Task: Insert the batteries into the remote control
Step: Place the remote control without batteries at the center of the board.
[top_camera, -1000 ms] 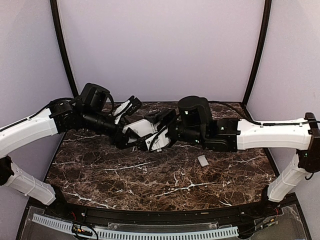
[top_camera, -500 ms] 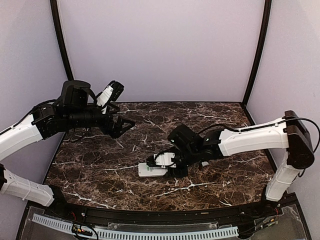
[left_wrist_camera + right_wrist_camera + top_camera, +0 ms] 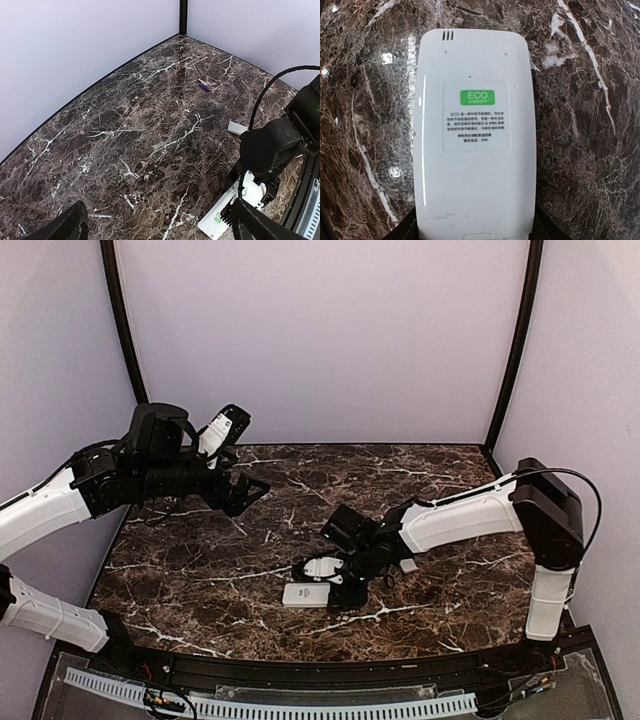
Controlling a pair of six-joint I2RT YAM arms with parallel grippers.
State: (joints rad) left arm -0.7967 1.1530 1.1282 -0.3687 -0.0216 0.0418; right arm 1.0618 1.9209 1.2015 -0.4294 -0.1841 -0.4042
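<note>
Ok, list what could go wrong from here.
The battery lies far back, well apart from the remote control; a gripper reaching for it may nudge it rolling. The right gripper is opening at one end of the remote control, so it might pivot when pushed. The small white piece beside the right arm could get swept away.

A dark brown marble table (image 3: 200, 590) with white veins lies under the right gripper (image 3: 332, 594). A small pale flat piece (image 3: 407, 565) rests on it, right of and beyond that gripper. Lavender walls (image 3: 320, 340) stand behind.
</note>
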